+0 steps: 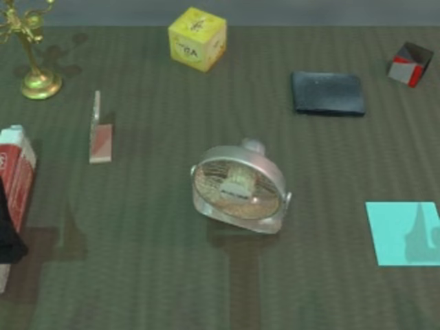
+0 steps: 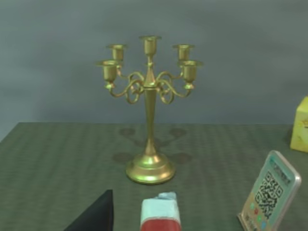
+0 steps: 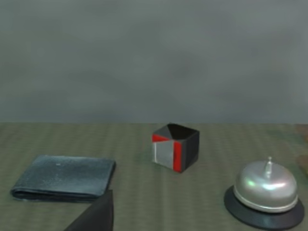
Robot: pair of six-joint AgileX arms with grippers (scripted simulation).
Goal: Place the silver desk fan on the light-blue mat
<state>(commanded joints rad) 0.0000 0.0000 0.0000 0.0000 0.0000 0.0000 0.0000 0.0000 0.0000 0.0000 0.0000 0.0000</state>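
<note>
In the middle of the table [image 1: 137,275], the silver desk fan [image 1: 238,189] stands tilted, its grille facing up and toward the near side. The light-blue mat [image 1: 395,230] lies flat at the right edge, well apart from the fan, with nothing on it.

Only the top view shows these 2. It also shows a yellow cube [image 1: 198,38] at the far side, a dark wallet [image 1: 327,93] far right and a red-and-white carton [image 1: 15,179] at the left edge.

The left wrist view alone shows a gold candelabra [image 2: 149,106] in full, with 5 cups, and a phone-like stand with a QR code [image 2: 270,192]. The right wrist view alone shows a silver bell [image 3: 266,192]; near it an open red-and-black box [image 3: 175,147] looks dark inside.

How far either pincer is open, I cannot tell.
</note>
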